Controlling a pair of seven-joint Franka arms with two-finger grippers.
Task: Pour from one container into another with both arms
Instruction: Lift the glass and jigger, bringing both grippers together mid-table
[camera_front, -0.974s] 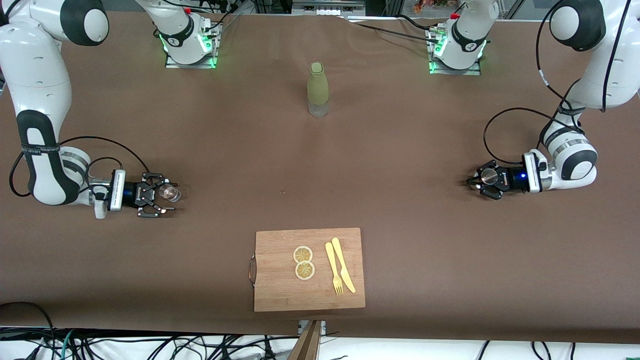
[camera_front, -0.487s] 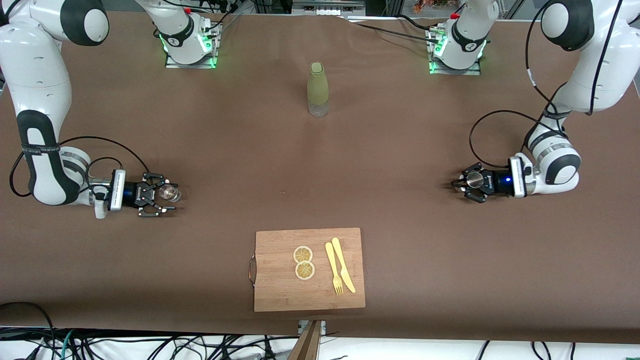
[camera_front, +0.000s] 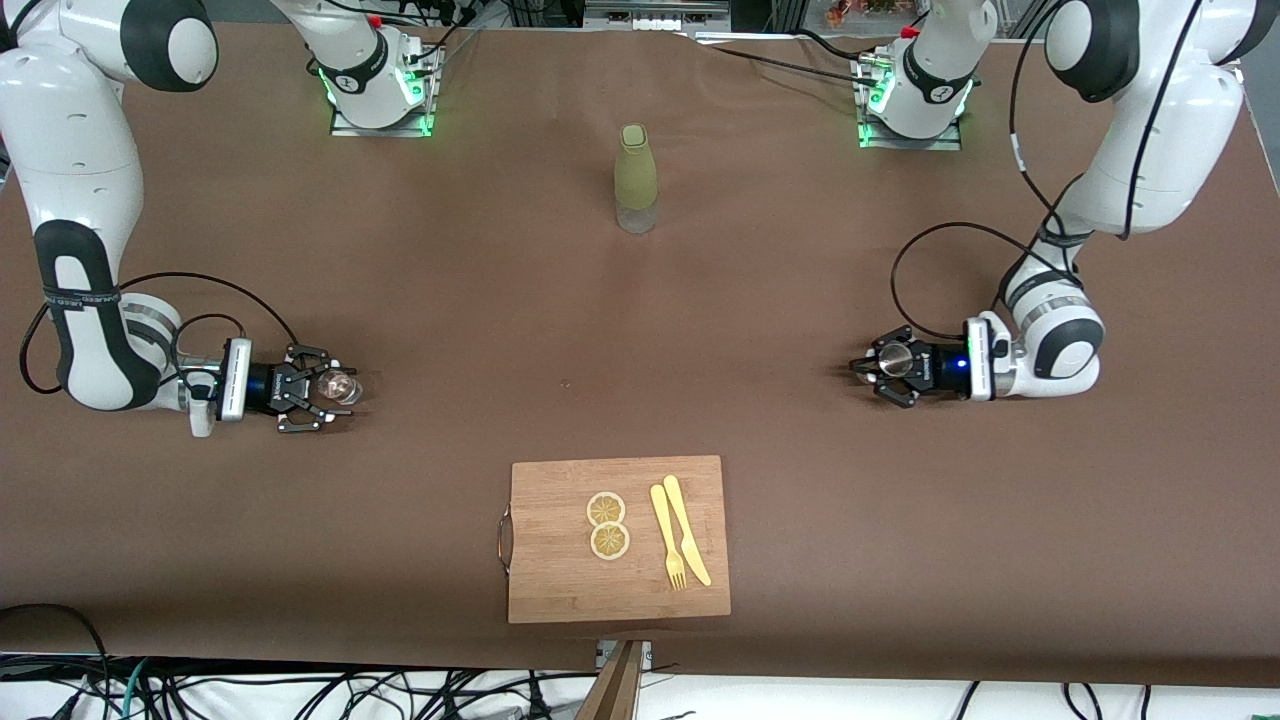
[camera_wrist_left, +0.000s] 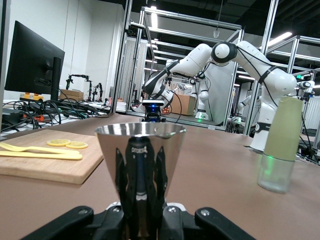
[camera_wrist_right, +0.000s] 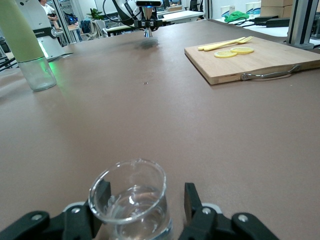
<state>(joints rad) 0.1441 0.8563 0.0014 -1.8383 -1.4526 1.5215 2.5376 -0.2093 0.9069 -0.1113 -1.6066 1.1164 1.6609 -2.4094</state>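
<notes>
The tiny clear glass (camera_front: 342, 384) stands on the brown table toward the right arm's end. It holds a little clear liquid (camera_wrist_right: 132, 207). My right gripper (camera_front: 322, 392) lies low around the glass and is open. One finger (camera_wrist_right: 101, 194) is against the glass wall, and a gap shows at the other finger (camera_wrist_right: 192, 199). My left gripper (camera_front: 872, 368) is shut on the narrow waist of the steel jigger (camera_front: 897, 360). It holds the jigger upright, low over the table toward the left arm's end. In the left wrist view the jigger's upper cone (camera_wrist_left: 140, 137) fills the middle.
An olive-green sleeved bottle (camera_front: 636, 180) stands mid-table, nearer the bases. A wooden cutting board (camera_front: 560, 585) lies near the front edge. On it are two lemon slices (camera_front: 607, 525) and a yellow fork and knife (camera_front: 680, 535).
The left arm has carried the jigger toward the middle of the table. The right gripper's fingers have drawn closer around the glass, which has not moved.
</notes>
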